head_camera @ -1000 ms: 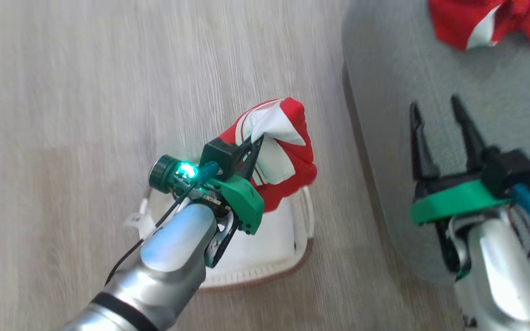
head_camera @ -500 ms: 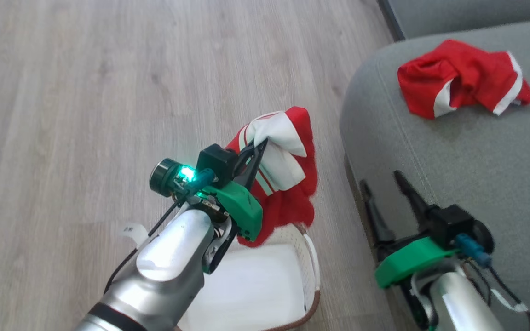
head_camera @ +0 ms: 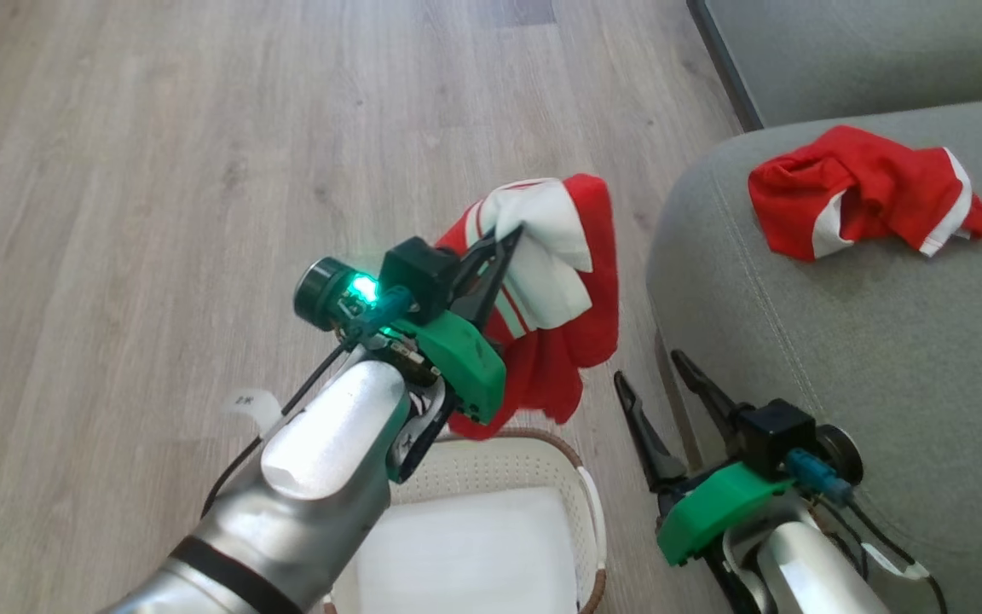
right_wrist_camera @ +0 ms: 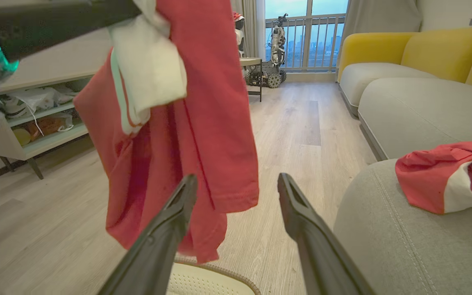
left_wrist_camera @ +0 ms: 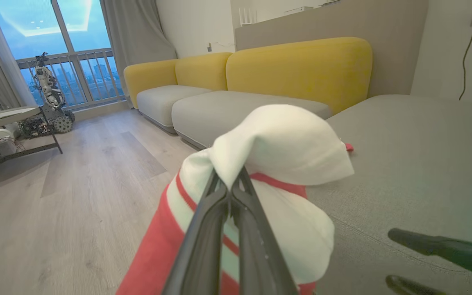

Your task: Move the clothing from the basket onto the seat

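Grey-green sofa seat [head_camera: 866, 358] already bears one red garment [head_camera: 866, 200]; over the cream basket [head_camera: 491, 465], a white block-like thing inside, the left pincer [head_camera: 508, 243] pinches the second garment [head_camera: 585, 315] aloft, right pincer [head_camera: 648, 365] spread. Next move, likely: hand it over to the right pincer.

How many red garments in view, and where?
2. One garment hangs from the left pincer above the basket; the other garment lies on the seat. The arm hides part of the basket.

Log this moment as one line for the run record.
left gripper: shut on striped garment, hanging above basket | right gripper: open, empty | second garment: lying on seat
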